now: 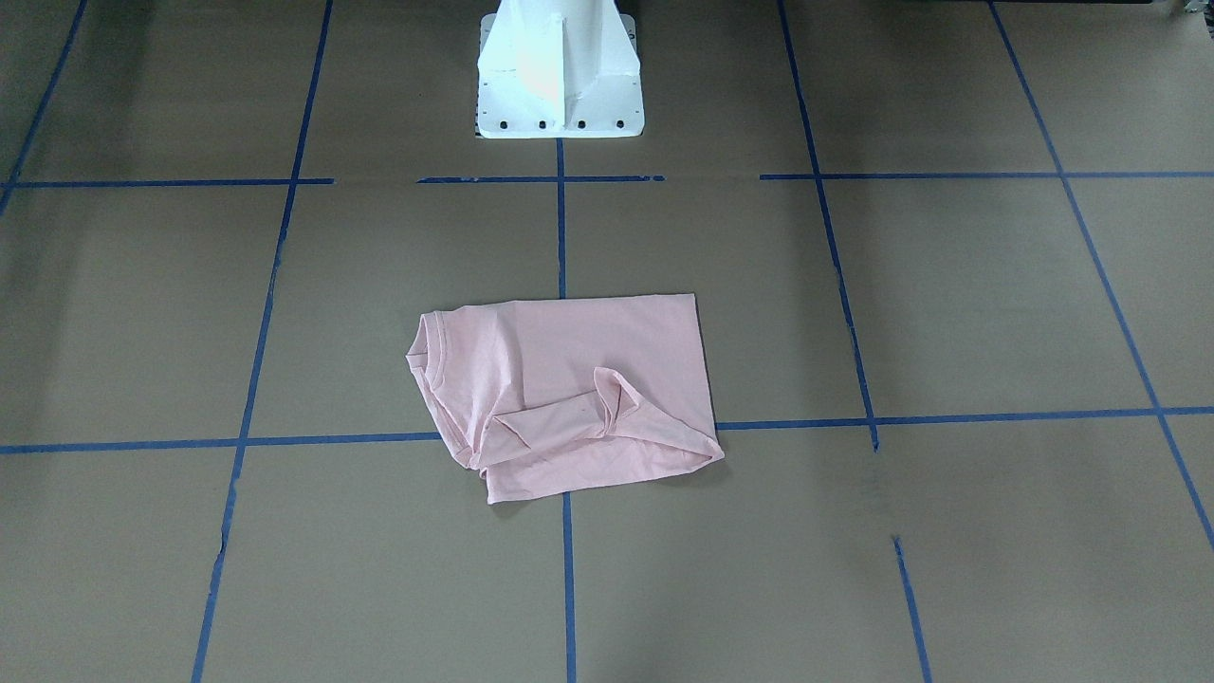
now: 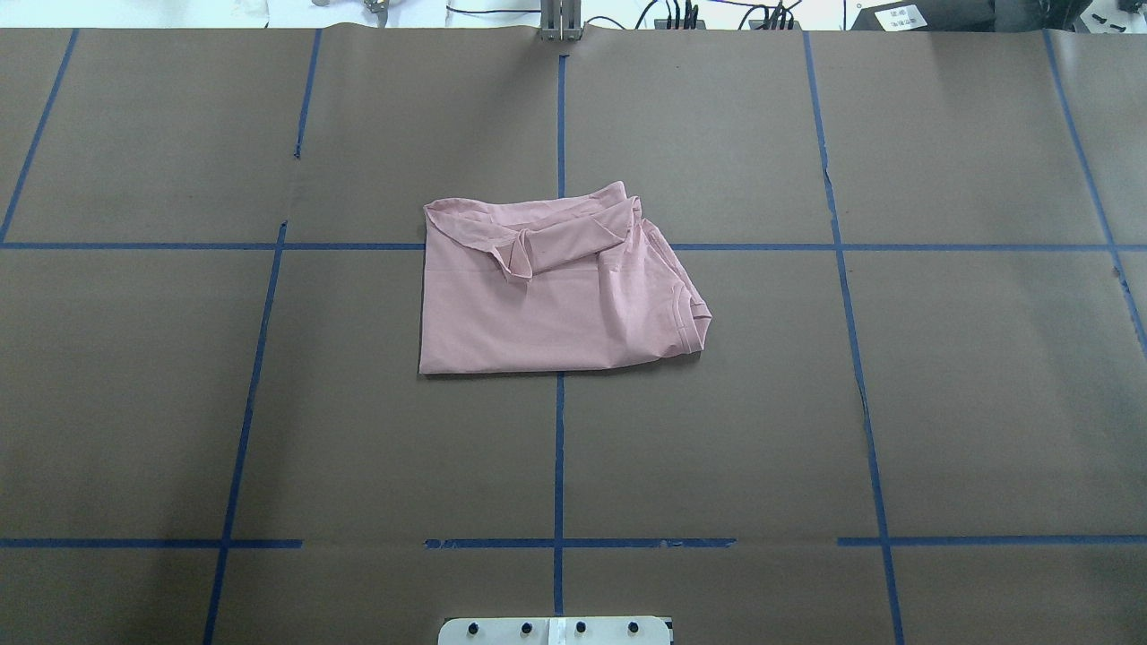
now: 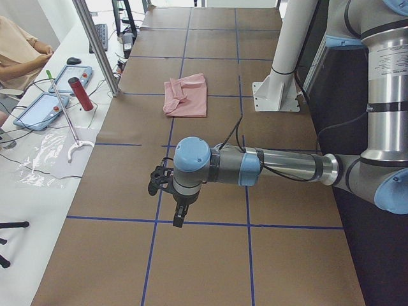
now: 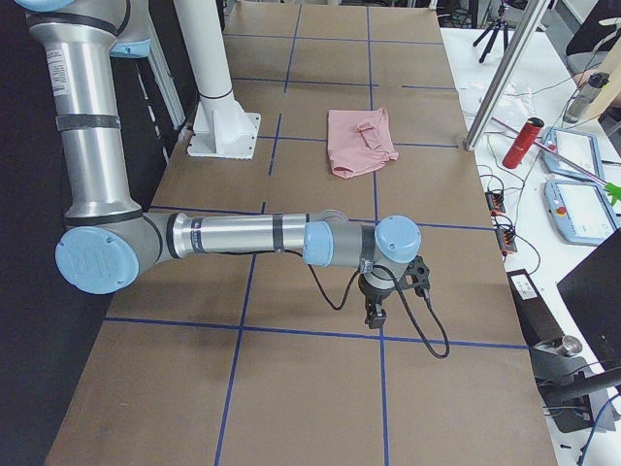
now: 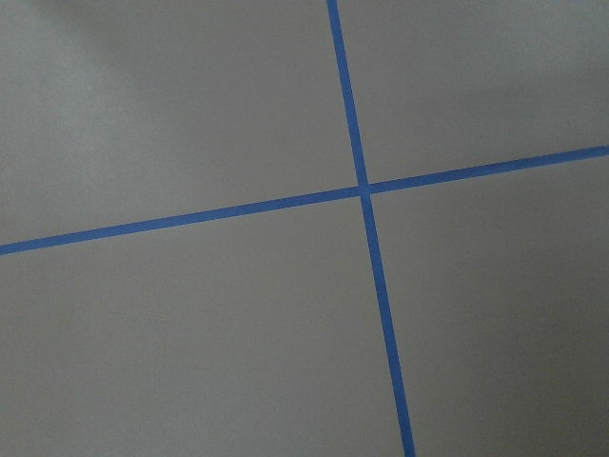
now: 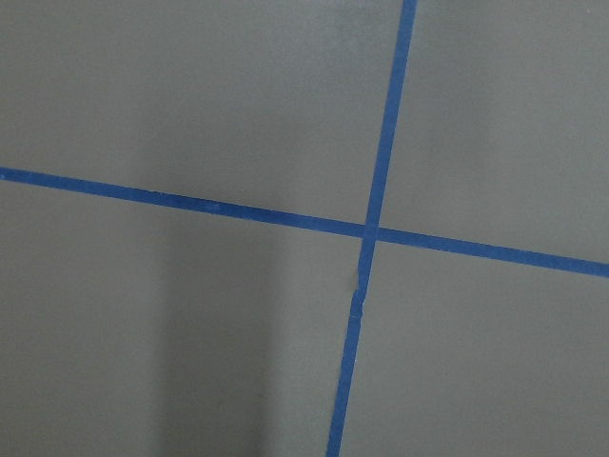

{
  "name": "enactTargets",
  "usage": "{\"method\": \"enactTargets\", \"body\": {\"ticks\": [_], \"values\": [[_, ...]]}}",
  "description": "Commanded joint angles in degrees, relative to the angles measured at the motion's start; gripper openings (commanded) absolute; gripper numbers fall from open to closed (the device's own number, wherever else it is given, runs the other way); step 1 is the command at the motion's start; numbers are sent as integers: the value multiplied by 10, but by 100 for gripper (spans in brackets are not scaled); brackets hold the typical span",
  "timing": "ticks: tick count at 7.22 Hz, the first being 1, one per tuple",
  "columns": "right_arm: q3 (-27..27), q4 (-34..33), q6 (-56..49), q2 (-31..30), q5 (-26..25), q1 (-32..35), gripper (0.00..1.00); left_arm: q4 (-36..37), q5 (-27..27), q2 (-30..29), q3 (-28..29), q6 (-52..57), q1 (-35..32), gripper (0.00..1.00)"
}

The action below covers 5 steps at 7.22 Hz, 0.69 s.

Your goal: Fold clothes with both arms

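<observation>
The pale pink T-shirt (image 2: 556,305) lies folded into a rough rectangle near the middle of the brown-papered worktop (image 2: 941,403), plain side up, over a crossing of the blue tape lines (image 2: 559,448). In the overhead view its ribbed collar (image 2: 690,318) sits at the bundle's 3 o'clock edge, and a short sleeve (image 2: 560,244) is doubled over along the 12 o'clock edge. The white pedestal base (image 2: 554,631) stands at 6 o'clock from the shirt, well apart from it.

Neither arm touches the garment. The left arm (image 3: 280,167) reaches out low over bare worktop, its left end effector (image 3: 178,218) pointing down near a tape line; how far its fingers are parted cannot be told, and nothing is seen in it. The right arm (image 4: 233,236) mirrors this at the other end, with the right end effector (image 4: 374,316) also hanging over bare paper, its opening likewise impossible to judge. Both wrist cameras show only tape crossings.
</observation>
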Motion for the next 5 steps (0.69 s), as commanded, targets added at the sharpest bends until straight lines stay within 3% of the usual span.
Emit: {"method": "enactTargets", "body": {"ticks": [1,3,5], "values": [[-2,1,-4,0,7,-5,100,-22,0,2,4,-13,6,100],[-2,1,2,0,12,-5,100,-22,5,-3,-5,-82,6,100],[1,2,3,-4,8,-5,100,-18,5,1,-10,-104,50,100]]}}
